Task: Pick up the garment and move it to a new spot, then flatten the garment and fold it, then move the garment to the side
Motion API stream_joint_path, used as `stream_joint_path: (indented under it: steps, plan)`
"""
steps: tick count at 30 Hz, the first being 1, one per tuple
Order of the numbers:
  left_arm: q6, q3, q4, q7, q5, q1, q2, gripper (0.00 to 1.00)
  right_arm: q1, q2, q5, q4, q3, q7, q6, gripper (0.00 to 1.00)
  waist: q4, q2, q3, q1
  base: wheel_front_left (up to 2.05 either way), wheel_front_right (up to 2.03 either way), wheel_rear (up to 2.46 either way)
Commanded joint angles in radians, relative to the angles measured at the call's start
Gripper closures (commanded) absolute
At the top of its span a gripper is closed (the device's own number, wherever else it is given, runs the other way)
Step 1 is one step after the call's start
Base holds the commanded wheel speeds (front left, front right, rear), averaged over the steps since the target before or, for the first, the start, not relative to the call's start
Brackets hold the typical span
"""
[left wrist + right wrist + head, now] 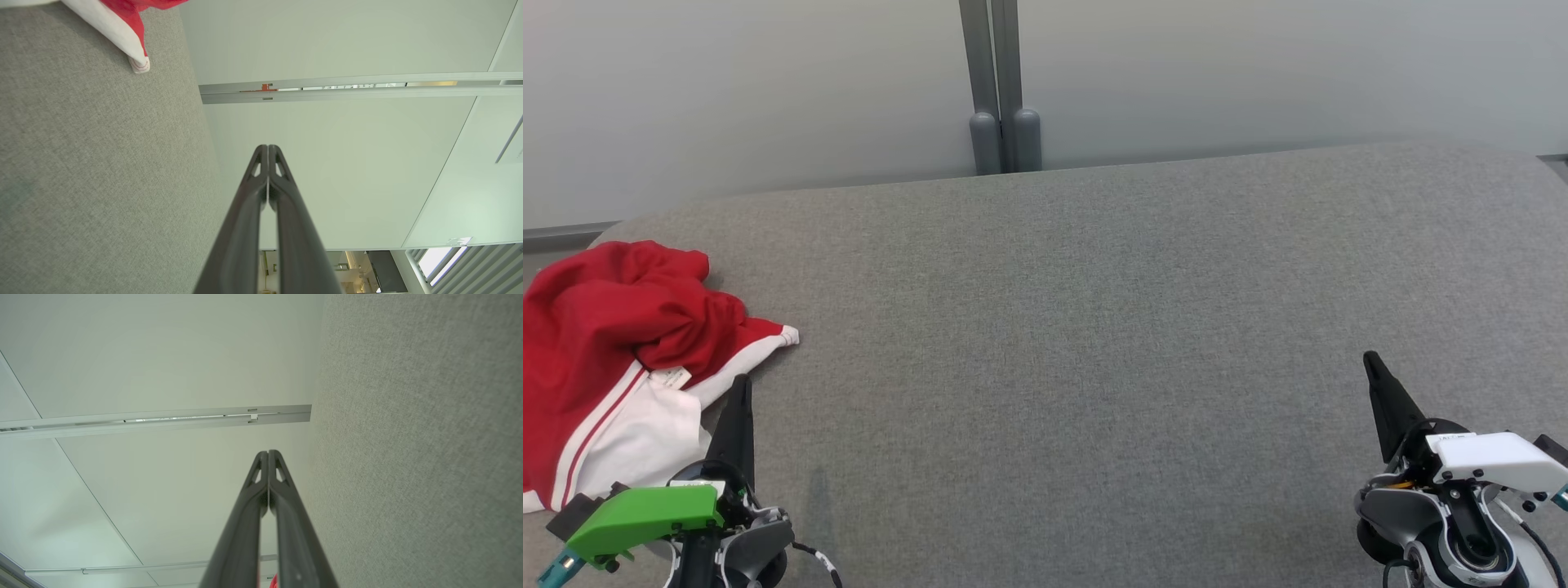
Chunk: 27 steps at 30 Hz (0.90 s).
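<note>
Far left, the red-and-white garment [609, 322] lies crumpled; left end effector [740, 385] and right end effector [1372, 361] closed.

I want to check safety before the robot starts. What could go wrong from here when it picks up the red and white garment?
1. The garment lies crumpled in layers; a pinch may catch only one fold, so it could lift bunched or slip.
2. The left gripper is shut, close beside the white part; moving in without opening might only push the cloth.
3. The right gripper is far across the gray surface, so its help would need a long reach.
</note>
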State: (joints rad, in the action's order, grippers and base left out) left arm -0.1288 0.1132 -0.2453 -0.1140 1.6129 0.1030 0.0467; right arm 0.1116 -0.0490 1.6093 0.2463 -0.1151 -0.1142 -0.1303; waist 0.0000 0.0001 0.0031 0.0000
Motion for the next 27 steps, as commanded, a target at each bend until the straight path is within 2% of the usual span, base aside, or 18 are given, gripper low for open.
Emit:
stream_joint_path:
  steps: [1, 27]
  plan:
    - [-0.004, 0.002, 0.001, -0.003, 0.0, 0.011, 0.007, 1.0, -0.009, -0.001, 0.007, -0.005, 0.0, -0.002, -0.001, 1.0, 0.0, -0.0001, 0.0, 0.0, 0.0, 0.0, 0.0]
    - [-0.004, 0.002, 0.002, -0.003, 0.0, 0.011, 0.007, 1.0, -0.009, -0.001, 0.007, -0.005, 0.0, -0.002, -0.001, 1.0, 0.0, -0.0001, 0.0, 0.0, 0.0, 0.0, 0.0]
